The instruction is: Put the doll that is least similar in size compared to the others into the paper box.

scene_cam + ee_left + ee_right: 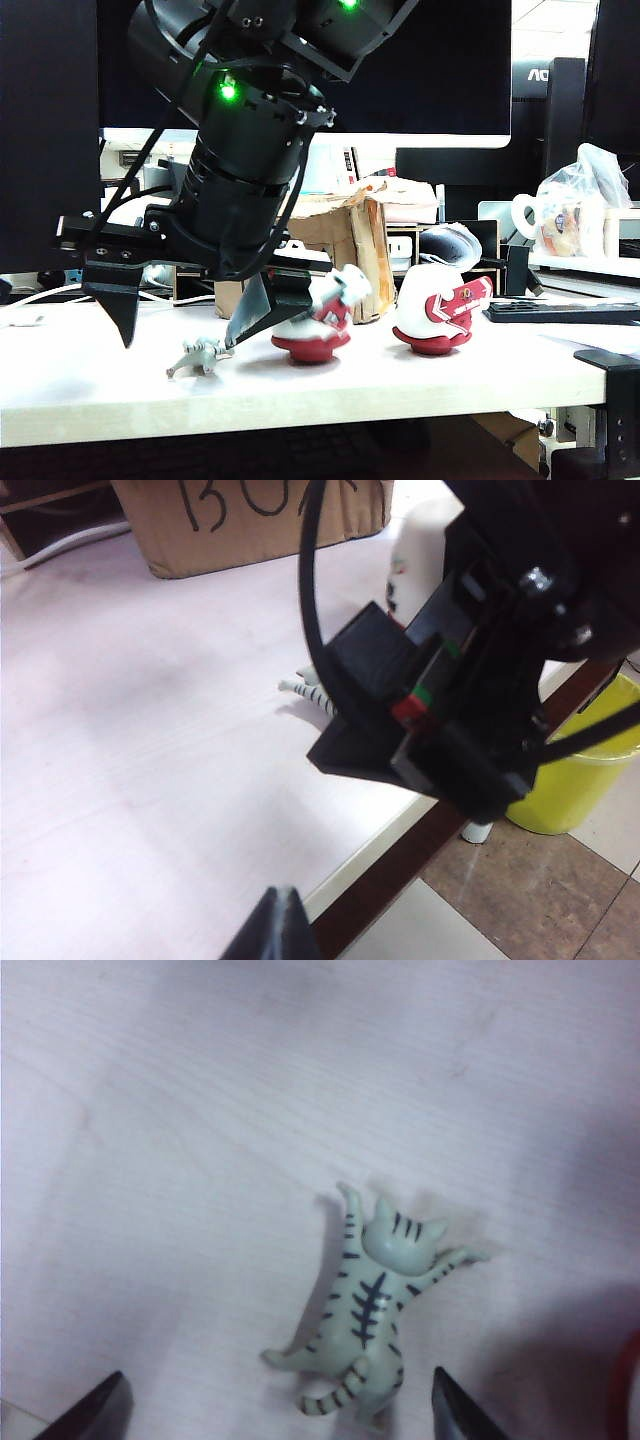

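On my pale table (400, 385) I see two egg-shaped white dolls with red bases (318, 318) (438, 310), a yellow bucket (575, 770) below its near edge.

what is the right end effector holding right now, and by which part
Nothing. The right end effector hangs open over the doll, a finger tip on each side of it, not touching. The doll lies flat on the table. The left end effector shows nothing held.
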